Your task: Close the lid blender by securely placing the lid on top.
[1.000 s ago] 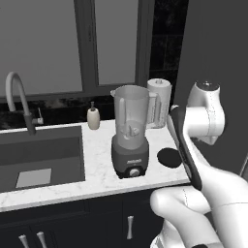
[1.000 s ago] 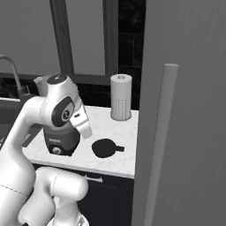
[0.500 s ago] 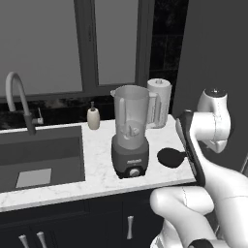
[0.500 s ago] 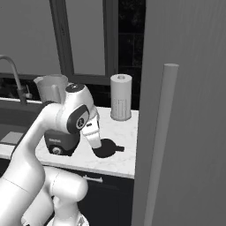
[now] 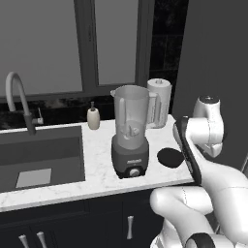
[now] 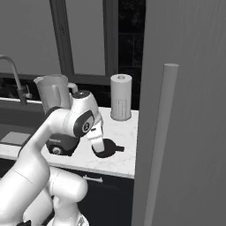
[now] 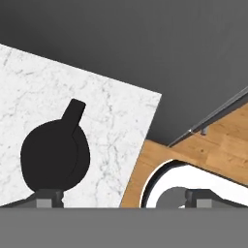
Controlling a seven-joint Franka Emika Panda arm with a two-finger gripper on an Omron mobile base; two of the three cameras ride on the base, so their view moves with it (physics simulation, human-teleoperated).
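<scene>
The blender (image 5: 130, 137) stands on the white marble counter (image 5: 99, 167), a clear jar with an open mouth on a dark grey base; it also appears behind my arm (image 6: 53, 90). The lid (image 5: 169, 157), a flat black disc with a side tab, lies on the counter to the blender's right (image 6: 110, 150). My gripper (image 6: 99, 147) hangs open just above it, pointing down. In the hand view the lid (image 7: 55, 155) lies at lower left by one fingertip (image 7: 48, 197), while the gripper (image 7: 123, 197) spans past the counter's edge. Nothing is held.
A white cylindrical canister (image 5: 159, 102) stands behind the lid near the wall. A beige soap bottle (image 5: 93, 118), the sink (image 5: 38, 157) and faucet (image 5: 19, 99) are left of the blender. A tall grey panel (image 6: 185, 114) bounds the counter's right end; wooden floor (image 7: 213, 143) lies beyond.
My arm has swung right and down from beside the blender jar until the hand is over the lid. The gripper stayed open; blender and lid have not moved.
</scene>
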